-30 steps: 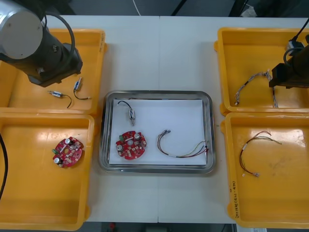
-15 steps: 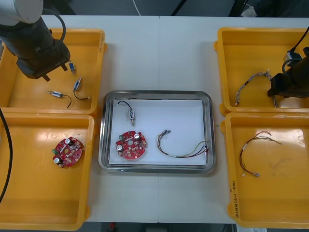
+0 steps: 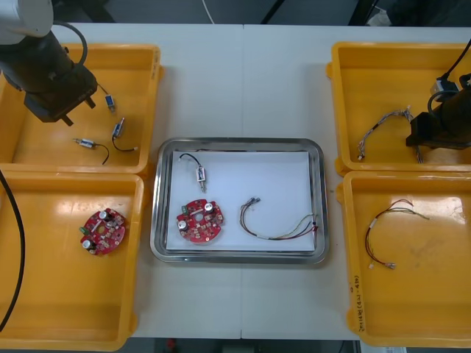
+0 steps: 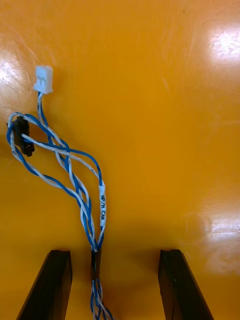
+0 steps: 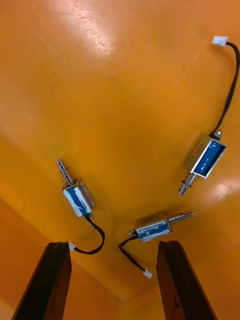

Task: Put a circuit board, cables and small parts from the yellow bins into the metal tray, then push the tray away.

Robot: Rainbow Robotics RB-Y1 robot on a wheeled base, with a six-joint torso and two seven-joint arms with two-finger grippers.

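Over on the left, the left gripper [image 5: 114,244] hangs above the far-left yellow bin [image 3: 44,151], fingers [image 5: 50,280] spread wide with nothing between them. Beneath it lie three small metal parts [image 5: 77,195], each blue-wrapped with a thin black lead, apart from one another on the bin floor. One sits just ahead of the gap between the fingers, and another is off toward one finger.

Across the surface [image 3: 243,81], the right gripper [image 4: 114,252] is low over the far-right yellow bin [image 3: 383,73]. Its fingers are also wide apart. The twisted blue and white cable [image 4: 93,235] runs up between them, closer to one finger than the other, and neither finger touches it. The cable fans out beyond the fingertips into a white plug and a black plug, resting on the bin floor.

In the middle sits the metal tray [image 3: 316,191], white inside. It holds a round red circuit board [image 3: 199,220] at its near-left corner. A small metal part with a black lead [image 3: 200,174] lies just beyond the board, and a loose cable [image 3: 276,237] curls to the board's right.

A second circuit board [image 3: 104,230] lies in the near-left yellow bin [image 3: 59,294]. A red and yellow cable [image 3: 367,239] lies in the near-right yellow bin [image 3: 427,294].
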